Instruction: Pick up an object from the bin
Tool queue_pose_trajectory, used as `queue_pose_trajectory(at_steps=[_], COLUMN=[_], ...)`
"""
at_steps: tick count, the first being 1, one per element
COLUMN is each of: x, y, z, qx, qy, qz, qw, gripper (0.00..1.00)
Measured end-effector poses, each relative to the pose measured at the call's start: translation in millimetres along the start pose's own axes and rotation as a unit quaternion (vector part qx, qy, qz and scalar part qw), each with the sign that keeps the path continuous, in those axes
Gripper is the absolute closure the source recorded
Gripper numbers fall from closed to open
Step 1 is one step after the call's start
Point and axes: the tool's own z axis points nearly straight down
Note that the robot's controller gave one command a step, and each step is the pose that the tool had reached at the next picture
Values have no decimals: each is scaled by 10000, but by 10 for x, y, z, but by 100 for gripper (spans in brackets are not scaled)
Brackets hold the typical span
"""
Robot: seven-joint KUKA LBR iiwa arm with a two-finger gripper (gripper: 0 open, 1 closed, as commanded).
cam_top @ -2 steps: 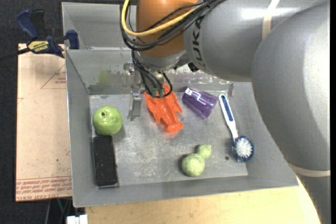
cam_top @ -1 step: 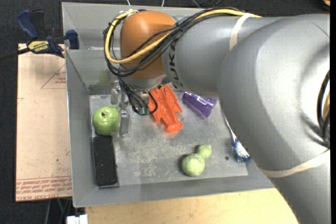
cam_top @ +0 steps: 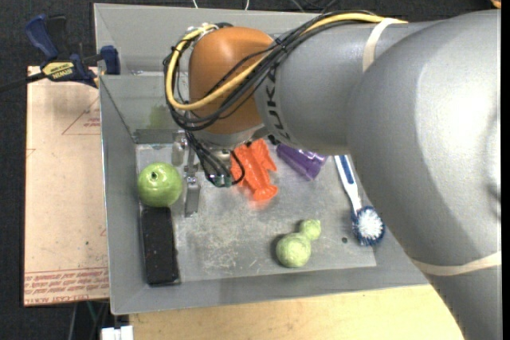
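Where the bin's [cam_top: 227,249] 9 o'clock side lies, the gripper [cam_top: 191,185] is seen, w/ a green apple [cam_top: 159,185] just beside it at its 9 o'clock; whether it's parted or closed can't be told. Orange plastic piece [cam_top: 256,170] at its 3 o'clock, black block [cam_top: 158,244] at 7.

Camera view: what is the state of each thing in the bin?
Green apple, upright, beside gripper.
Black block, lying flat.
Orange toy, lying, partly under arm.
Purple thing, partly hidden by arm.
Brush, lying flat.
Green gourd, on its side.
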Motion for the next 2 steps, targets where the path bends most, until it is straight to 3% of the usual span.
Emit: queue_pose_trajectory(at_steps=[1, 2], x=[-245, -409], y=[-125, -151], z=[180, -767], qx=[16, -20], qy=[43, -61], qz=[-143, -193], qw=[9999, 9998], gripper=[0, 0])
